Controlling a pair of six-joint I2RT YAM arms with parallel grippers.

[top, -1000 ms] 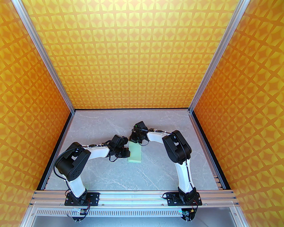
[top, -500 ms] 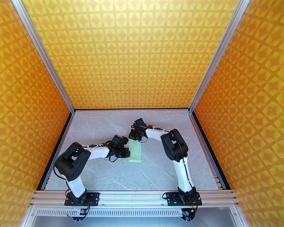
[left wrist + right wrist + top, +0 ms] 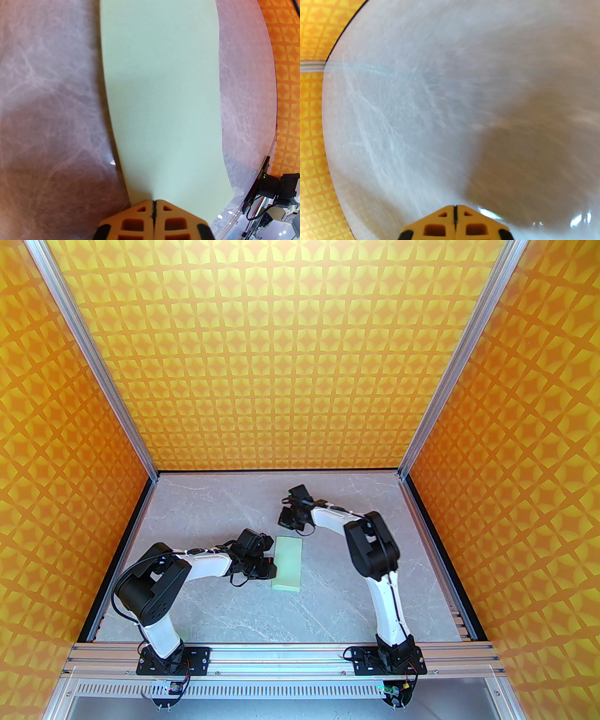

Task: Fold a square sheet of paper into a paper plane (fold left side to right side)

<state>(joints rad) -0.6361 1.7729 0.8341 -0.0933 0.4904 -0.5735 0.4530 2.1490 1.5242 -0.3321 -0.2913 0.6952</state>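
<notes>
Left gripper (image 3: 271,569), fingertips pressed together, touches the long left edge of the square sheet of paper (image 3: 287,563), which lies at the centre of the table (image 3: 328,615), doubled into a narrow strip. By the look of it, the left-to-right fold is made and its crease is being flattened. Just beyond the strip's far end, the right gripper (image 3: 287,521) hovers over bare tabletop, likewise closed and clear of the paper. Next, presumably, comes the nose: one gripper must open and lift a far corner while the other pins the strip against sliding.
</notes>
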